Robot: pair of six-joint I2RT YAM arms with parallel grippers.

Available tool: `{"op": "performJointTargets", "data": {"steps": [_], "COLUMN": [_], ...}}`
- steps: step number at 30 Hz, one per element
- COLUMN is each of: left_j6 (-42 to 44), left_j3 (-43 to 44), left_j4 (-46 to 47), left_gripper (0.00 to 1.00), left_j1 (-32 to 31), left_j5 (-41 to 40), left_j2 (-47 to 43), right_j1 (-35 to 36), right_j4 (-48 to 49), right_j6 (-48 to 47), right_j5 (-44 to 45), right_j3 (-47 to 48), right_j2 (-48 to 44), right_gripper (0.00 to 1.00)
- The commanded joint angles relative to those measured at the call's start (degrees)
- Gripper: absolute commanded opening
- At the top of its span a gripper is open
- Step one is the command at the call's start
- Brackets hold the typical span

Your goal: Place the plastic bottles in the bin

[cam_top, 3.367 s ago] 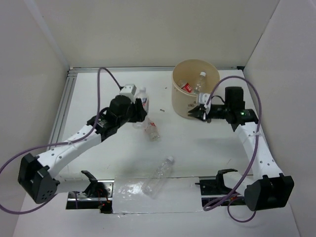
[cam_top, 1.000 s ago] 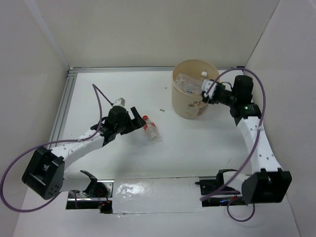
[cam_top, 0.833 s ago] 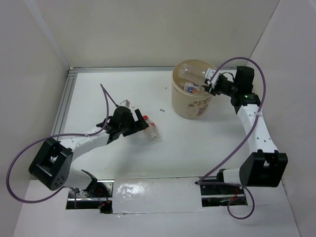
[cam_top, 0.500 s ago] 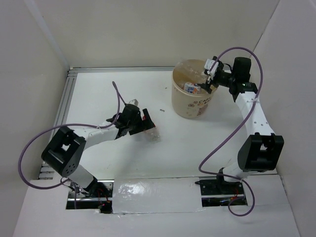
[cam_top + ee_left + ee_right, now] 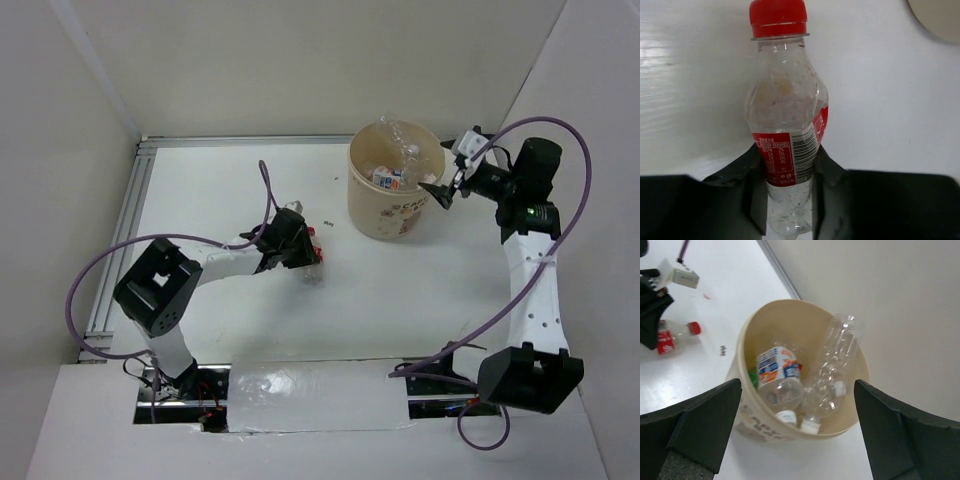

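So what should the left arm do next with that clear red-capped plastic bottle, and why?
Probably squeeze firmly and lift. The left gripper straddles the clear red-capped plastic bottle at its middle, while the bottle lies on the white table, outside the round tan bin.

Top camera overlooks the table [image 5: 230, 190]; left wrist views the red-capped bottle [image 5: 785, 110] closely, right wrist from afar.

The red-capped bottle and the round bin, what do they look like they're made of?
Red-capped bottle: thin clear plastic, glossy; the table shows through and its wall is dented. Bin: likely matte tan hard plastic, dull with faint print.
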Motion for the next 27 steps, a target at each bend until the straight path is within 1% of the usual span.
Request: {"op": "performJointTargets", "data": {"steps": [1,2,3,5,6,7,8,9,10,12,13,14,15,16,17,19,20,21,22,23,24,25,26,27], "left_j6": [3.6,4.5,5.4,9.2,10.5,12.4,14.1,14.6,14.6,15.2,15.2,15.2,15.2,15.2,15.2,15.2,14.4,13.8,13.1,13.1,12.6,12.6,12.6,12.6], "left_j3": [1.4,2.0,3.0,7.1,8.7,12.2,16.5,16.5,20.8,24.3,27.7,29.7,31.9,37.2,40.0,45.1,49.9,52.2,56.8,58.9,60.7,62.4,63.4,63.4], "left_j4": [-2.3,-2.3,-2.8,-2.8,-2.2,-0.8,0.6,0.6,1.2,4.7,6.0,8.2,8.2,8.2,8.2,7.0,6.0,5.1,3.3,2.2,1.3,-0.9,-1.0,-1.0], "left_gripper": [0.21,0.18,0.14,0.14,0.14,0.14,0.13,0.13,0.13,0.13,0.13,0.14,0.15,0.15,0.18,0.19,0.23,0.27,0.30,0.41,0.46,0.53,0.60,0.76], "left_j1": [-1.1,-1.8,-2.6,-4.0,-4.0,-4.6,-5.2,-5.2,-5.2,-5.2,-5.2,-5.2,-5.2,-5.2,-5.2,-5.8,-5.8,-5.8,-5.8,-5.8,-6.3,-6.3,-6.3,-6.3], "left_j5": [-1.3,-1.3,-1.3,-1.3,0.4,1.0,2.2,2.2,2.9,4.0,4.0,4.7,4.7,4.7,4.0,1.6,0.6,-0.5,-1.8,-2.5,-2.5,-3.6,-3.6,-3.6], "left_j2": [-2.5,-5.9,-7.6,-11.8,-12.7,-13.3,-13.3,-13.3,-13.3,-11.1,-10.1,-8.9,-7.2,-5.4,-1.0,3.5,7.9,10.2,12.2,14.2,17.5,18.8,19.7,19.7], "right_j1": [-2.7,-3.4,-4.3,-5.5,-5.5,-5.5,-5.5,-5.5,-5.5,-5.5,-6.0,-6.0,-6.0,-6.0,-5.4,-5.4,-5.4,-5.4,-5.4,-5.4,-5.4,-5.4,-5.4,-5.4], "right_j4": [-7.1,-9.7,-15.2,-23.6,-31.0,-33.9,-39.5,-41.3,-42.3,-42.9,-42.9,-42.9,-42.9,-42.9,-42.2,-41.7,-41.7,-41.7,-41.1,-41.1,-41.1,-41.1,-41.1,-40.5], "right_j6": [2.2,1.1,-1.1,-7.8,-14.5,-17.4,-23.8,-25.9,-26.6,-25.9,-25.9,-25.9,-25.9,-25.9,-25.9,-25.9,-25.9,-25.9,-25.9,-25.9,-25.9,-25.9,-25.9,-25.9], "right_j5": [-4.1,-4.9,-5.6,-6.8,-6.8,-6.8,-7.3,-7.3,-7.3,-6.8,-6.8,-6.1,-6.1,-5.5,-4.9,-4.9,-4.9,-4.9,-4.9,-4.9,-4.9,-4.9,-4.9,-4.2], "right_j3": [-3.5,-3.5,-4.3,-5.0,-6.6,-7.6,-9.6,-10.6,-11.5,-13.8,-14.8,-15.8,-17.1,-19.6,-20.6,-22.8,-23.4,-23.4,-24.0,-24.5,-24.5,-24.5,-25.1,-25.1], "right_j2": [-3.4,-3.4,-4.3,-4.3,-4.3,-4.8,-4.8,-4.8,-4.8,-5.3,-5.3,-5.3,-5.3,-5.3,-5.9,-5.9,-5.9,-6.4,-6.4,-6.4,-6.4,-7.0,-7.0,-7.0], "right_gripper": [1.00,1.00,1.00,1.00,0.98,0.93,0.65,0.64,0.44,0.04,0.02,0.02,0.06,0.11,0.12,0.14,0.15,0.17,0.20,0.32,0.42,0.53,0.63,0.83]}}
